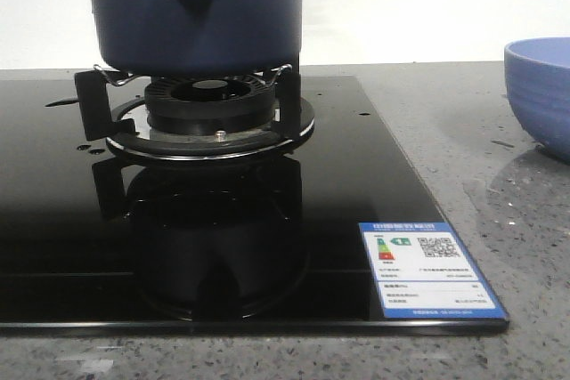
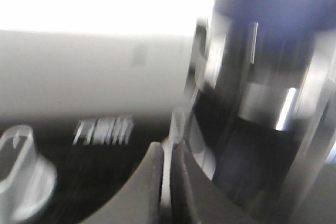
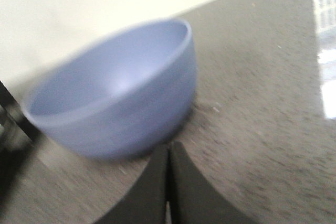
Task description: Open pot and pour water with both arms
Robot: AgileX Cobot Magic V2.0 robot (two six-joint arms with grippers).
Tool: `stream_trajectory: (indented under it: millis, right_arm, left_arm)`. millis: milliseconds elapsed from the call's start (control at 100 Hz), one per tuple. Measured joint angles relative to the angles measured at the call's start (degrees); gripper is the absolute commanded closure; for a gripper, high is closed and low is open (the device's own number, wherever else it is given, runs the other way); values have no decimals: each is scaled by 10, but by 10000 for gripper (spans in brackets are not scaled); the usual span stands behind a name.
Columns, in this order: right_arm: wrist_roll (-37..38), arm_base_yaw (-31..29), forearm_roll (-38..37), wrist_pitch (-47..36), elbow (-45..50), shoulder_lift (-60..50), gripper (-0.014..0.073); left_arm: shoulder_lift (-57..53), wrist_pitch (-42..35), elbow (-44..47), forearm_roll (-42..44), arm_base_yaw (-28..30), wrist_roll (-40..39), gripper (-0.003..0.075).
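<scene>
The pot (image 1: pixel 192 11) sits on the burner stand (image 1: pixel 210 117) of the black hob (image 1: pixel 356 184), its top out of view. The left pincer (image 2: pixel 167 182), fingers nearly together and empty, is low beside it, though blur makes this uncertain. The right pincer (image 3: pixel 168 182), closed and empty, faces the blue bowl (image 3: pixel 113 93) on the worktop (image 3: pixel 262 77). Opening seems not yet begun; next, a pincer must reach the lid.

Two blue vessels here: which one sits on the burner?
The dark navy pot sits on the burner stand; the lighter blue bowl rests on the grey counter.
</scene>
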Motion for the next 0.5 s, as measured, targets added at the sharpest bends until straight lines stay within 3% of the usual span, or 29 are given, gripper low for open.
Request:
stream_trajectory:
  millis: [140,270,390,500]
  right_arm:
    - [0,0,144,-35,0,0,657]
    - [0,0,187,-54,0,0,657]
    - [-4,0,189,-44,-8,0,657]
    - [-35,0,154,17,-60,0,657]
  left_arm:
    - [0,-97,0,-216,0,0,741]
    - [0,-146,0,-379,0,0,741]
    - [0,-153,0,-409,0,0,741]
    - [0,-101,-13,-363,0,0,741]
